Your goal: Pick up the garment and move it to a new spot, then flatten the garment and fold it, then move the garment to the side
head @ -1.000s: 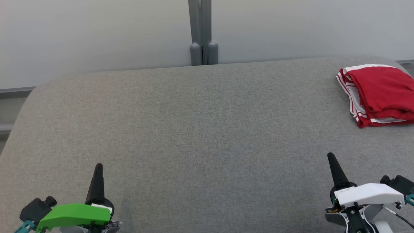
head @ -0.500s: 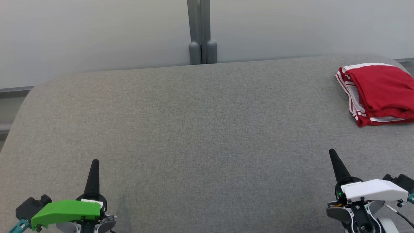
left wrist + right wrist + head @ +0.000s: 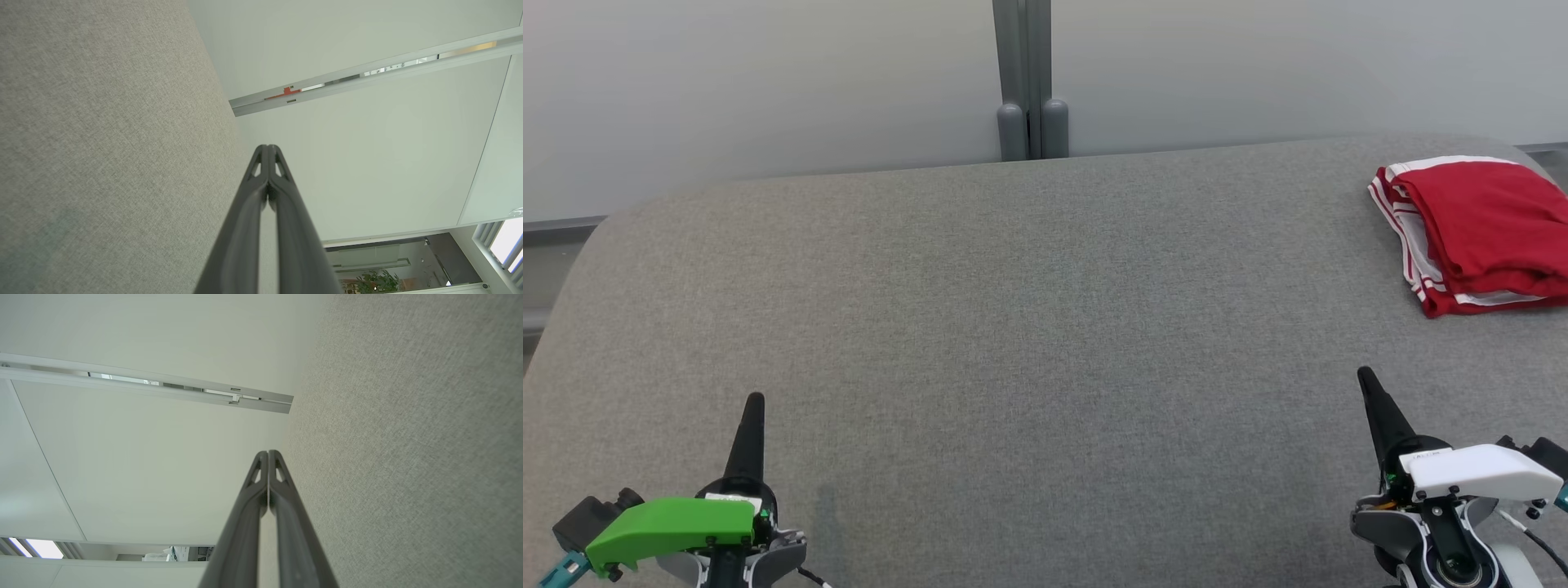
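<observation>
Nearest the robot, the left tool (image 3: pixel 754 402) sits low at the lower left of the head view under a green cover (image 3: pixel 670 527). Its two dark fingers are clenched into a single spike that points away across the counter (image 3: pixel 1045 343). The left wrist view shows the tips meeting with nothing between them. At the lower right, the right tool (image 3: pixel 1365 376) under its white cover (image 3: pixel 1474 474) is likewise pressed closed on nothing, and its spike leans a little toward the left. Both arms look parked: low, wide apart, with the fingers lying along the grey cloth surface rather than aimed down at it.

Farther off, at the counter's far right corner, lies the garment (image 3: pixel 1478 229). It is red with white stripes, folded into a compact stack, and partly cut off by the picture's edge. It is well apart from both tools, with the right one the closer. Folded and off to the side like this, the task looks close to finished.

The garment should be light, soft and limp. Lifted by one layer, the stack would likely slide open, so a pinch through all the layers at the striped left edge seems the safest hold.

Behind the counter stand a pale wall (image 3: pixel 768 98) and a grey post (image 3: pixel 1023 73).
</observation>
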Motion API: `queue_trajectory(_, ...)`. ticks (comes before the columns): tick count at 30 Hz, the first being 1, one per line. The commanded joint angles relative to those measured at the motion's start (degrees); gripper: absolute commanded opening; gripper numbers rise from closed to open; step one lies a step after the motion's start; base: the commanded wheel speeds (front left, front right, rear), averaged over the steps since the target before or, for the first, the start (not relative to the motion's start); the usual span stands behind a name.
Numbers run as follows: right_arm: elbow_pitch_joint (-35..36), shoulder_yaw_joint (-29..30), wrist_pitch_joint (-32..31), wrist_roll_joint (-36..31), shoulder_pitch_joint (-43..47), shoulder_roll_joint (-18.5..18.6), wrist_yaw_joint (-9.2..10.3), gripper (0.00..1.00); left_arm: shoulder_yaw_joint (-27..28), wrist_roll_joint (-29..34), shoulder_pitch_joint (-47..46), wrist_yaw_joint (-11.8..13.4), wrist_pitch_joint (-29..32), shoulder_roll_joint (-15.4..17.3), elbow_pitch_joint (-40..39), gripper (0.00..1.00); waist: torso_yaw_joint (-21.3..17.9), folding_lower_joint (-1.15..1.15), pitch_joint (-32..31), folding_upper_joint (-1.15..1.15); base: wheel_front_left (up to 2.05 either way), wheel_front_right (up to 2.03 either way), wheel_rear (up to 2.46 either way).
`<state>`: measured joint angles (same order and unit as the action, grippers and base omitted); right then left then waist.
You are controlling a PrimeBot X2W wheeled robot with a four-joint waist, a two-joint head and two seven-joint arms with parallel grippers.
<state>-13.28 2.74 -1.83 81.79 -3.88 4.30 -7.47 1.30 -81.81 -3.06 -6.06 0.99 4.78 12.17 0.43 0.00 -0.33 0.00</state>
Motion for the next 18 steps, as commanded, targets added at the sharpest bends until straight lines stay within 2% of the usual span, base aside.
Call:
queue_trajectory(1,0.0,0.3,-0.3,1.4,-1.1,0.1,-0.04,0.00,0.4,-1.2,-1.3,-0.4,0.3,0.3,0.1,0.00,0.0,0.00,0.0,0.00,0.00,0.00,0.00)
queue_trajectory(18,-0.5,1.6,-2.4,8.2,-2.0,-0.2,-0.04,0.00,1.9,-8.6,-2.6,-1.2,2.5,0.1,1.2,0.00,-0.3,0.00,0.3,0.00,0.00,0.00,0.00)
